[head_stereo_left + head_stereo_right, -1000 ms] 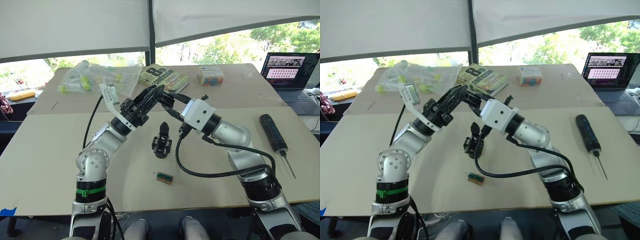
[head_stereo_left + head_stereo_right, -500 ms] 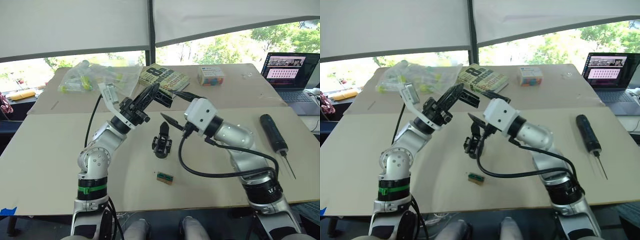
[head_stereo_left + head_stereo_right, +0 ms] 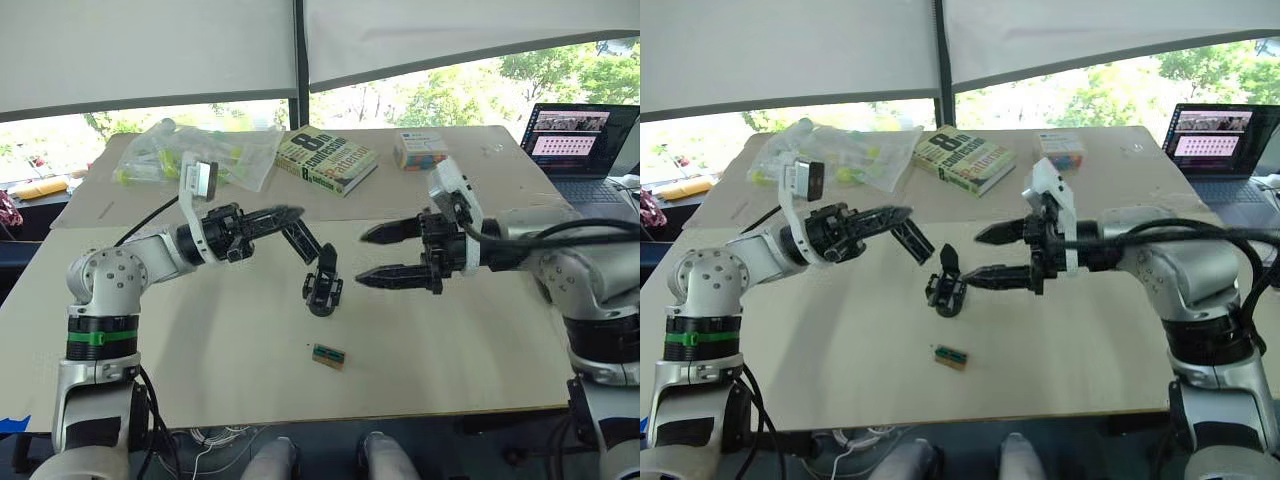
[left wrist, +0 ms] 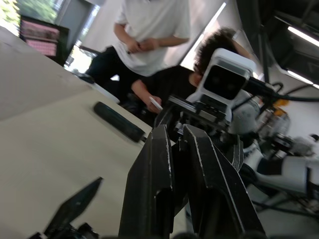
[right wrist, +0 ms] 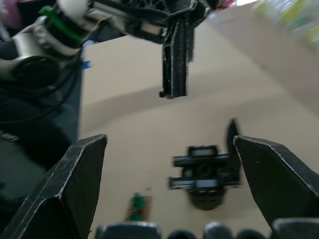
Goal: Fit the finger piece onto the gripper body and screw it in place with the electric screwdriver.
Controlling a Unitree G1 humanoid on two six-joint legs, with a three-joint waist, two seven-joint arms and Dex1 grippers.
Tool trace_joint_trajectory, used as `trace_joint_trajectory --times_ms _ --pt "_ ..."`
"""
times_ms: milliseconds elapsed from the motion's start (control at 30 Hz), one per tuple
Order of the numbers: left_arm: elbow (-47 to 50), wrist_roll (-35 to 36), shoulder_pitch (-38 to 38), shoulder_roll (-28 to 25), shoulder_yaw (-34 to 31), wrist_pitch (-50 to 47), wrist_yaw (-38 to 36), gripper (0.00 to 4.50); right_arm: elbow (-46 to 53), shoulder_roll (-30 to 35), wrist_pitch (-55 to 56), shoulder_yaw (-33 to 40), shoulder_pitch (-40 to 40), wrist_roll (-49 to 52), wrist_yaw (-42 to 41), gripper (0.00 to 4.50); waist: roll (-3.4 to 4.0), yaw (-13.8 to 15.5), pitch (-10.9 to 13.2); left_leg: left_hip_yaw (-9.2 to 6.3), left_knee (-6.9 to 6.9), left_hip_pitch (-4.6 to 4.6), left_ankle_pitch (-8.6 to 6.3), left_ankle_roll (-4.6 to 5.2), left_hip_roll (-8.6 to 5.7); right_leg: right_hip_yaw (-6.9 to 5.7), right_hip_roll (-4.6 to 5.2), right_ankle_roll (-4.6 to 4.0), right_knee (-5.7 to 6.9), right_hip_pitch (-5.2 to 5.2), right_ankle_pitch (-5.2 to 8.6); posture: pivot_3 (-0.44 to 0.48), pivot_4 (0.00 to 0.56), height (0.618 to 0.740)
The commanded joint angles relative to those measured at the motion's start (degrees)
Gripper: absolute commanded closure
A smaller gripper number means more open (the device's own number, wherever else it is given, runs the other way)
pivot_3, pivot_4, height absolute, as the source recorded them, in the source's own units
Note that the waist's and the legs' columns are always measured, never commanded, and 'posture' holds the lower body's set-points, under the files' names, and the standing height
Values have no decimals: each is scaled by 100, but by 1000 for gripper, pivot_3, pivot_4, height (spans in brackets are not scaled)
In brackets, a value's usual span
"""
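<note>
- The table (image 3: 200,340) is seen as a broad tan surface, with the gripper body standing near its middle.
- A laptop (image 3: 585,150) is found open at the table's far right corner, well apart from the gripper body.
- A book (image 3: 326,160) is laid flat beyond the gripper body, with clear bags (image 3: 190,152) left of it and a small box (image 3: 420,150) right of it.
- The left tool (image 3: 288,216) is held above the table, up and to the left of the gripper body; its fingers (image 4: 154,184) are nearly closed, and the finger piece (image 3: 301,241) is clamped between them, hanging down toward the gripper body without touching it.
- The right tool (image 3: 378,254) is held to the right of the gripper body, pointing at it, with its jaws spread wide and nothing held.
- The electric screwdriver (image 4: 118,122) is seen in the left wrist view lying on the table, well beyond the gripper body.
- The gripper body (image 3: 323,282) stands upright on the table, its pointed finger up.
- A small green-and-brown block (image 3: 329,355) lies nearer the table's front edge, just below the gripper body.
</note>
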State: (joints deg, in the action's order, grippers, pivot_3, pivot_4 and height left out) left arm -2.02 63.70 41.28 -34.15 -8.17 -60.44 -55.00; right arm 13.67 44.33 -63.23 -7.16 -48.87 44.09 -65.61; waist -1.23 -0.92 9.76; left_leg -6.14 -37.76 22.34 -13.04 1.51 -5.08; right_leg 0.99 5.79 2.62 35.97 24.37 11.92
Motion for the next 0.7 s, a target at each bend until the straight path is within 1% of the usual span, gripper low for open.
trace_joint_trajectory --times_ms 33,100,167,267,467,700 --pt "358 24 41 -27 193 -121 -368 4500 81 -100 -874 -237 -253 269 201 10 -1 5 1 0 0 1 -1 -2 0 1 2 0 -1 1 0 0 150 740" --pt "526 -157 -76 -37 371 -42 -494 4500 2 -427 -1420 -109 -388 586 442 10 -2 1 1 0 0 5 -1 -2 -1 1 7 0 0 5 0 0 150 740" --pt "626 -295 -158 -55 514 -22 -534 4500 -28 -687 -1742 -23 -491 705 668 10 -1 0 1 0 0 9 -2 -3 -4 2 15 -1 3 14 -1 0 150 740" --pt "706 -317 -200 15 585 -115 -449 4500 -37 -945 -2074 46 -562 778 974 10 -1 13 1 0 0 19 -1 -4 -8 2 19 -1 9 28 -2 0 150 740" --pt "782 -387 -269 131 674 -55 -425 4500 -11 -1274 -2508 204 -649 1014 1274 10 -1 25 1 0 -11 74 4 -9 -14 2 26 -4 22 84 -7 0 150 740" --pt "870 -443 -399 161 666 -92 -422 4500 27 -1508 -2697 383 -645 1207 1556 10 -1 5 0 0 -11 74 4 -10 -13 1 24 -6 23 87 -8 0 150 740"
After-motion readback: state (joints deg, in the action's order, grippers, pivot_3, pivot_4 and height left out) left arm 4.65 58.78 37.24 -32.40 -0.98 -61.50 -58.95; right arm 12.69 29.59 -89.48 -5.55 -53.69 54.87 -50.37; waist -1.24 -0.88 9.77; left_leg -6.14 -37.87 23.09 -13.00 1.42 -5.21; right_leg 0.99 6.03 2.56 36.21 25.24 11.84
